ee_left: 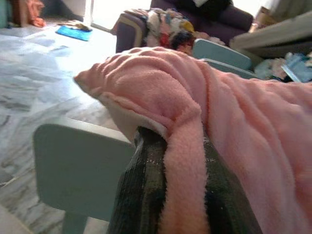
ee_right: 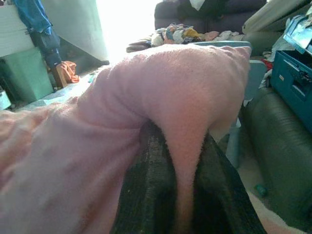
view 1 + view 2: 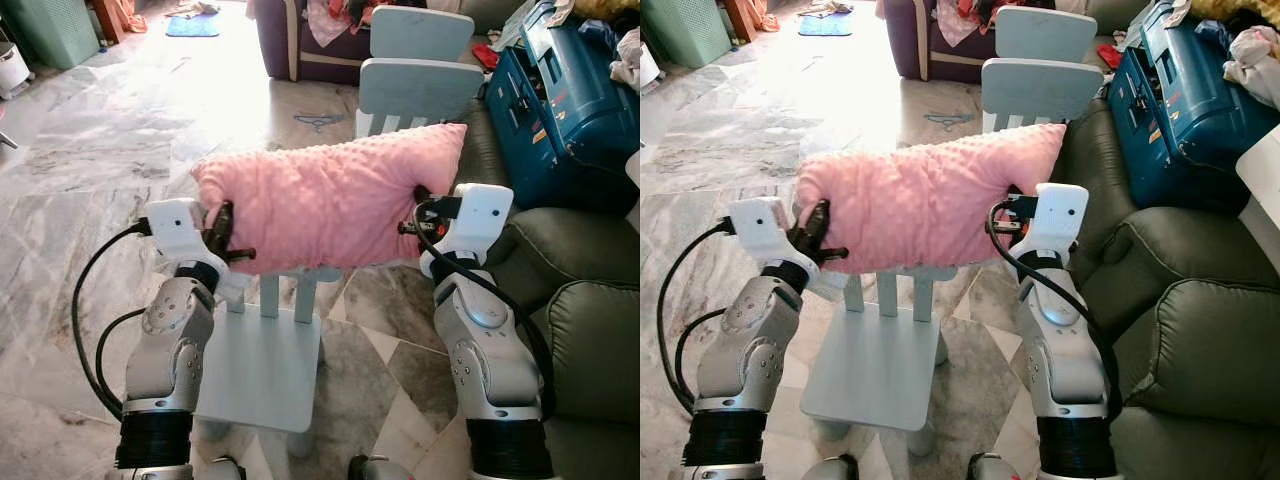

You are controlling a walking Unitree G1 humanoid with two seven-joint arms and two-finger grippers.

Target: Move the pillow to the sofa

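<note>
I hold a pink dotted pillow (image 3: 330, 205) stretched between both grippers, lifted above the backrest of a small pale blue chair (image 3: 265, 370). My left gripper (image 3: 224, 238) is shut on the pillow's left edge. In the left wrist view a fold of pink fabric (image 1: 185, 161) sits pinched between the black fingers (image 1: 139, 195). At the pillow's right edge my right gripper (image 3: 415, 215) is shut too, and the right wrist view has the fabric (image 2: 180, 122) squeezed between its fingers (image 2: 146, 195). The dark green sofa (image 3: 590, 300) stands right of my right arm.
A blue case (image 3: 560, 110) lies on the sofa further back. Two more pale blue chairs (image 3: 420, 85) stand beyond the pillow. A purple sofa (image 3: 300, 40) with clothes is at the back. Open marble floor (image 3: 90, 180) spreads to the left.
</note>
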